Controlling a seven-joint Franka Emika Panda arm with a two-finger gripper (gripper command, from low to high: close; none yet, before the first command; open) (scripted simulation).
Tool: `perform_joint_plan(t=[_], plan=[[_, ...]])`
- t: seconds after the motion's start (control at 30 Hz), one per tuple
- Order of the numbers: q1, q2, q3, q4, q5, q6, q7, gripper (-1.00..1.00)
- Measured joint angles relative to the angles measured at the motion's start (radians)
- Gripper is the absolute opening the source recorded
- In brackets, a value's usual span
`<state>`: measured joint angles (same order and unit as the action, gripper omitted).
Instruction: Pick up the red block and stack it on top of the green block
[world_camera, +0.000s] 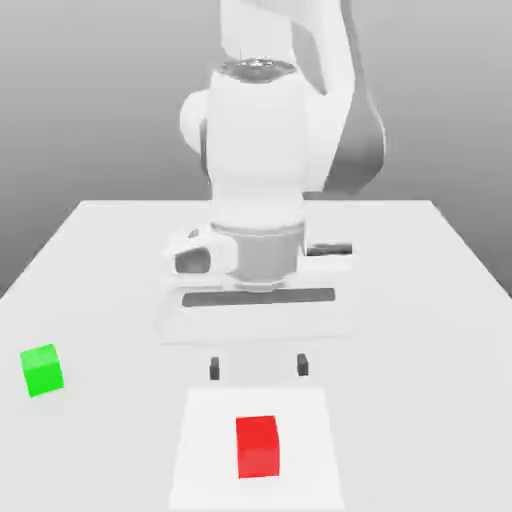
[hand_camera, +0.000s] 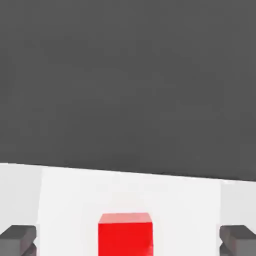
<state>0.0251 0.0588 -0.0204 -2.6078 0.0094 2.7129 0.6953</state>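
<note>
Zero of the stack is done: no grasp, no lift, no place. Biggest first: the white Panda arm (world_camera: 258, 150) comes down from the top centre of the exterior view, its two-finger gripper (world_camera: 259, 367) mid-frame with fingers spread wide and nothing between them. White table (world_camera: 110, 270) spans most of the lower frame. Paler square patch (world_camera: 205, 445) sits at bottom centre, and the red block (world_camera: 258, 448) is on it, a bit toward the exterior view's right of the patch's left edge, around its middle. Green block (world_camera: 42, 370) is at the far left, lower half, on bare table, well apart from the red one, nothing on top. Left to do: line up over red, descend, close, lift, carry to the exterior view's left, set down on green, release. I'd call it the approach stage. Hard to read: how high the fingers are above the table, and whether they're already centred over red in depth; can't tell from this angle. Hand view has a big dark grey area across its upper part; can't say what that is. Red block is cut by the frame edge there, as are both fingers. Patch runs off that edge too, so can't tell if it's a mat or just a painted square. Gripper's palm washes out against the white table.
</note>
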Motion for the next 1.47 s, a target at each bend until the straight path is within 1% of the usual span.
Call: perform_joint_plan(t=[0.07, 0.2, 0.23, 0.47, 0.67, 0.73, 0.87, 1.07, 1.17, 1.2, 1.27, 1.37, 1.4, 1.47], plan=[[0.000, 0.072, 0.000, -0.009, -0.001, 0.047, -0.004, 0.00], [-0.005, 0.217, 0.006, 0.006, 0.005, 0.166, -0.010, 0.00], [-0.004, 0.246, 0.006, 0.010, 0.008, 0.190, -0.012, -1.00], [-0.006, 0.249, 0.008, 0.010, 0.006, 0.192, -0.010, -1.00], [-0.016, 0.066, -0.003, -0.017, -0.006, 0.037, -0.014, -1.00], [-0.073, 0.039, -0.050, -0.022, -0.012, 0.015, -0.075, -1.00], [-0.242, 0.000, -0.142, -0.029, -0.024, -0.014, -0.217, -1.00], [-0.493, -0.051, -0.244, -0.040, -0.027, -0.055, -0.448, -1.00], [-0.615, -0.060, -0.297, -0.044, -0.012, -0.062, -0.560, -1.00], [-0.672, -0.040, -0.284, -0.043, 0.004, -0.044, -0.583, -1.00], [-0.643, 0.014, -0.240, -0.040, 0.041, 0.006, -0.619, -1.00], [-0.656, 0.110, -0.201, -0.036, 0.107, 0.093, -0.668, -1.00], [-0.660, 0.127, -0.194, -0.035, 0.118, 0.109, -0.677, 1.00], [-0.660, 0.127, -0.194, -0.035, 0.118, 0.109, -0.677, 1.00]])
